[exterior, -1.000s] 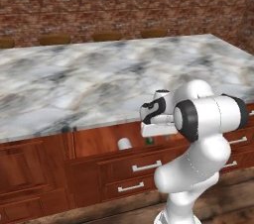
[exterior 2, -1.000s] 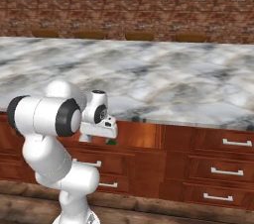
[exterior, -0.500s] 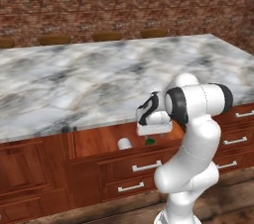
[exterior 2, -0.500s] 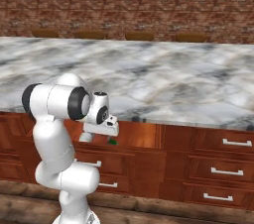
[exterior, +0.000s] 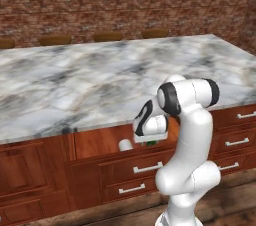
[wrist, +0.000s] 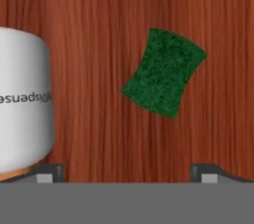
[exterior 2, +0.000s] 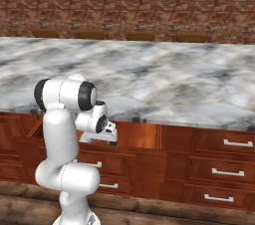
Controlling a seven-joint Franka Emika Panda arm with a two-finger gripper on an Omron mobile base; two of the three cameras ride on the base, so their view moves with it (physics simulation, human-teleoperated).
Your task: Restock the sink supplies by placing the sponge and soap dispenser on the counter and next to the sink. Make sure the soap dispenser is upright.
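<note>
In the hand view the sponge [wrist: 164, 72] lies green side up, flat on the wooden floor of an open drawer [wrist: 99, 44]. To its left lies the soap dispenser [wrist: 22, 99], a white bottle seen from the side with its label upside down; it seems to be on its side. My gripper [wrist: 127, 172] hangs open above them, its fingertips [wrist: 49, 171] wide apart with nothing between. The gripper [exterior: 150, 139] points down into the drawer, beside the dispenser [exterior: 125, 144] and a sliver of the sponge [exterior: 151, 143]. The gripper [exterior 2: 110, 138] is also in the right base view. The counter is in view; the sink is out of view.
The drawer [exterior: 97, 142] stands open under the sinkless marble island [exterior: 100, 80], which overhangs it. Closed reddish drawers [exterior 2: 224, 169] with metal handles lie to the right. A brick wall [exterior: 125, 0] and several stool tops stand behind the island.
The arm has folded and the hand has dropped lower and a little left, closer over the open drawer. The jaws stayed open. Sponge and dispenser have not moved.
</note>
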